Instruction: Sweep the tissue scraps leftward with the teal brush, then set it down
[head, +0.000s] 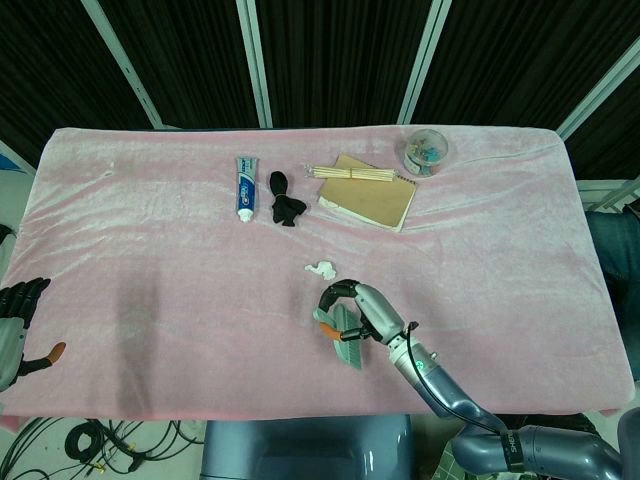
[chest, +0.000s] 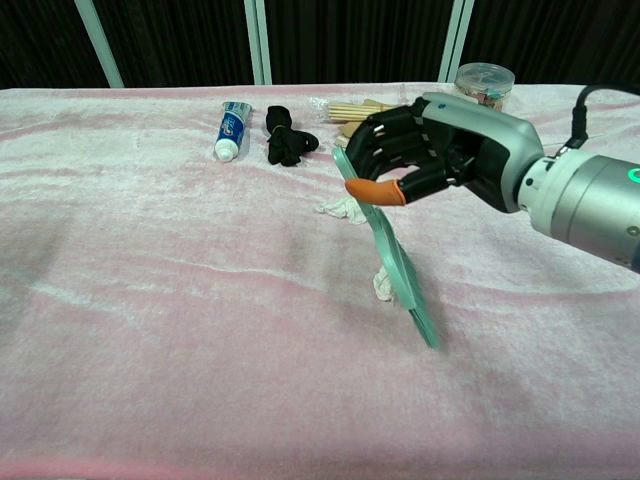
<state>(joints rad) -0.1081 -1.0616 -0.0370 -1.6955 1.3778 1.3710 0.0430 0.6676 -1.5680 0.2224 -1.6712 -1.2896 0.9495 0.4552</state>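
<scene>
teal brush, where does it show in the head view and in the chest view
Head view: the teal brush is low, centre, held by the right hand.
Chest view: right of centre, slanting down from that hand.
Shared landmark: the toothpaste tube, far side, left of the brush.

This looks like a robot test lab, not a home. A long table draped in pink velvety cloth (head: 150, 230) fills the scene, backed by black ribbed wall panels (head: 340, 50) split by pale metal struts (head: 252, 60). Loose black cables (head: 110, 438) tangle on the floor below the near edge. Assorted props sit staged along the far side: a blue-and-white toothpaste tube (head: 244, 187), a brown notebook (head: 372, 194), and a clear plastic tub (head: 426, 151).
</scene>
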